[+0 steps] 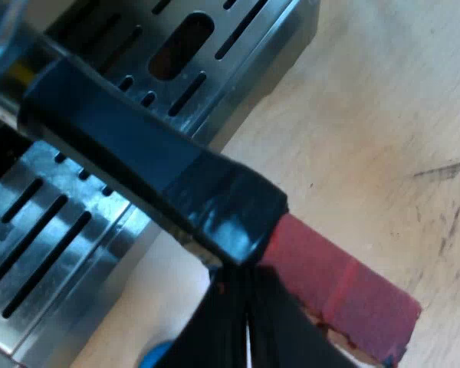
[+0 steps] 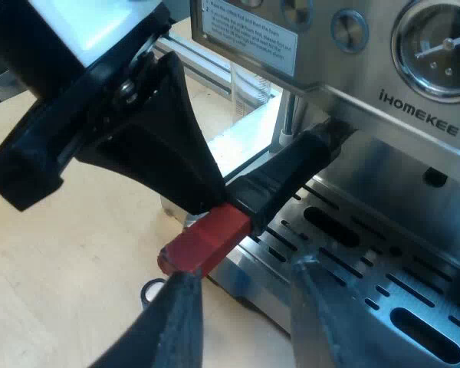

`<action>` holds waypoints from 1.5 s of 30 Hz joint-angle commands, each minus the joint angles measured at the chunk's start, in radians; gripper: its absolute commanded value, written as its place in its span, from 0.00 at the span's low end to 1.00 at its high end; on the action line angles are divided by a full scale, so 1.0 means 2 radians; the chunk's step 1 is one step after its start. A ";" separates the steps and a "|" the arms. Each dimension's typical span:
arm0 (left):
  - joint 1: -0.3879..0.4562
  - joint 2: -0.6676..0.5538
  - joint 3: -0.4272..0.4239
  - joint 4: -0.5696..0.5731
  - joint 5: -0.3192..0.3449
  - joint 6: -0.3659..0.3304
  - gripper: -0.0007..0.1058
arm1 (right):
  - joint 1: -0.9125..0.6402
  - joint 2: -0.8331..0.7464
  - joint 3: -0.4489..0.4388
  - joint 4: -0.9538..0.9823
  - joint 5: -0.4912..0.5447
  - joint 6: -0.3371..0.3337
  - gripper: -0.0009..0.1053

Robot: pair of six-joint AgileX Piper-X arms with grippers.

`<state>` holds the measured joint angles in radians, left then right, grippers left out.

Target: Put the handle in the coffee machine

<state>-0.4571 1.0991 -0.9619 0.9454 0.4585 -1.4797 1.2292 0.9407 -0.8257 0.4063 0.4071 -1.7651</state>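
Holder [image 2: 291, 165] sits at machine [image 2: 414, 100] front, left hand [image 2: 213, 198] touching it.

Pale wooden table top [image 1: 383, 92], softly grained and warmly lit. Bears a thin dark streak [image 1: 445, 169] across the grain, with fainter scuffs just beside it. Well apart from the streak, a rounded blue thing [image 1: 157, 357], mostly cut off; too little showing to name it. Sits on or just above the wood, cannot tell which. In the right wrist view, the same pale table top [image 2: 61, 261]. Farther off, a clear measuring glass [image 2: 251, 88], upright, brightly backlit, faint lines down its wall. Lying on the wood well apart from the glass, a small dark ring [image 2: 149, 292] with a lighter middle; unclear what it is.
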 commanded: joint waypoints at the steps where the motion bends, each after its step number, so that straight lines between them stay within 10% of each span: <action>1: 0.001 -0.007 -0.011 0.018 0.057 0.024 0.01 | -0.002 -0.004 -0.006 0.000 -0.013 -0.002 0.30; 14: 0.111 -0.092 -0.011 0.074 0.057 0.024 0.02 | -0.002 -0.004 -0.006 0.000 -0.015 0.058 0.30; 21: 0.117 -0.144 -0.011 0.113 0.054 0.006 0.46 | -0.002 -0.004 -0.006 0.001 -0.015 0.058 0.63; 28: 0.136 -0.182 -0.011 0.134 0.046 -0.003 0.69 | -0.002 -0.007 -0.006 0.006 -0.017 0.086 0.64; 45: 0.217 -0.212 -0.099 0.114 0.028 -0.029 0.72 | -0.148 -0.022 -0.141 0.206 -0.083 0.102 0.64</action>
<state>-0.0257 0.6821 -1.1502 1.1864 0.5276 -1.5174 0.9501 0.9095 -1.0918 0.8061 0.2554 -1.5433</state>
